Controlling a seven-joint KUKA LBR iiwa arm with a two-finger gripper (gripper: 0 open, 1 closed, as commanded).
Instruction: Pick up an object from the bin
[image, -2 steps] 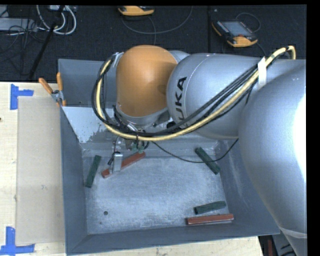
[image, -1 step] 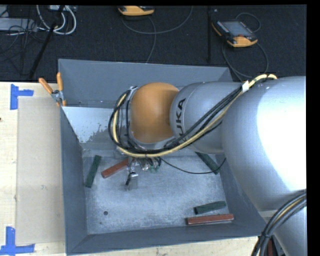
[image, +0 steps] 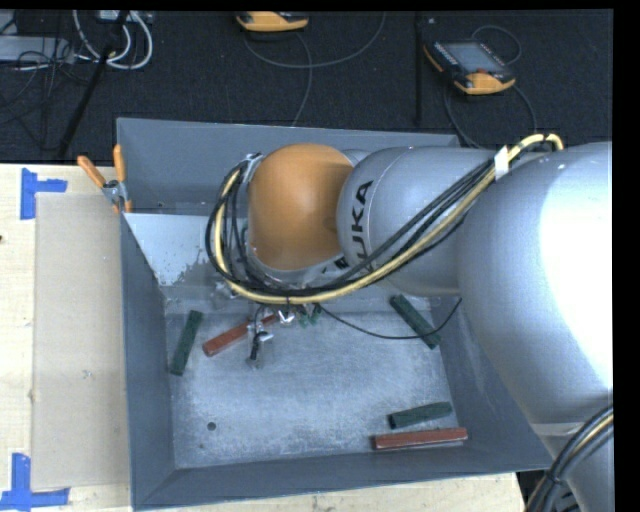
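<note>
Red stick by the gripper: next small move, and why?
Probably nudge toward the view's left, over the middle of the red stick, before gripping: the gripper is low in the bin at that stick's right end. The green stick beyond lies apart, so it should not interfere.

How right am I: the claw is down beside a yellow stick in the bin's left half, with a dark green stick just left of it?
Not quite: the camera view shows the gripper down beside a reddish-brown stick, not a yellow one, in the left half of the bin; the dark green stick lies just left of it.
</note>
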